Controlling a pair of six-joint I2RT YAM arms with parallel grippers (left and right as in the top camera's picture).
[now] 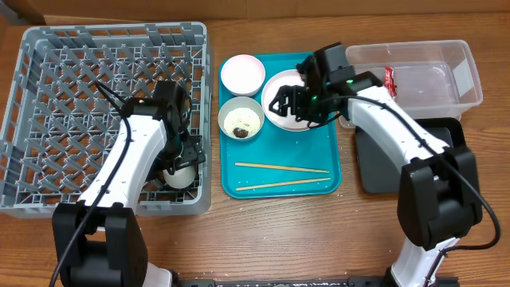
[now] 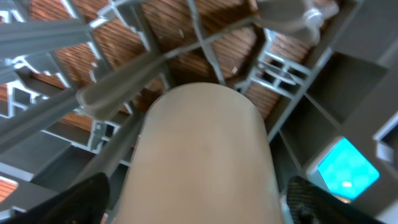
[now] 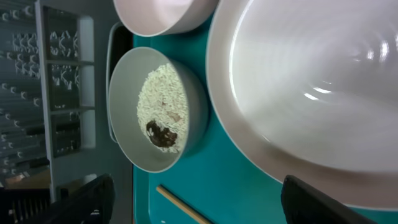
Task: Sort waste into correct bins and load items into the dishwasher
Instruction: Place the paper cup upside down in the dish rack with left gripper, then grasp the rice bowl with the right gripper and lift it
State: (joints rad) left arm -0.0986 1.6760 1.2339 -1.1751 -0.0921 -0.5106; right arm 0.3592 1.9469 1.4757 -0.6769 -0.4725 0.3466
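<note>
Overhead view: the grey dish rack (image 1: 48,119) fills the left of the table. The left gripper (image 2: 196,202) reaches down into the rack's near right corner. The small white cup (image 2: 199,149) sits there on the lattice floor. In the left wrist view the jaws are apart, one dark fingertip (image 2: 84,199) on each side of the cup, with a thin gap at either side; no grip is seen. To the right of the rack lies the teal tray (image 1: 239,171). On its far left corner stands the pinkish-white bowl (image 1: 242,74). Just near of that is the grey-green bowl (image 1: 241,119), which holds white rice (image 3: 161,93) and a small brown scrap (image 3: 161,135). Two chopsticks (image 1: 283,168) lie across the near part of the tray. The plate (image 3: 311,74) rests on the tray's far right. The right gripper (image 3: 208,199) hangs over the plate with jaws spread wide, holding nothing. Further right, the clear tub (image 1: 430,76) holds the red wrapper (image 1: 390,80). The black tray (image 1: 374,163) lies near of the tub, partly under the right arm.
</note>
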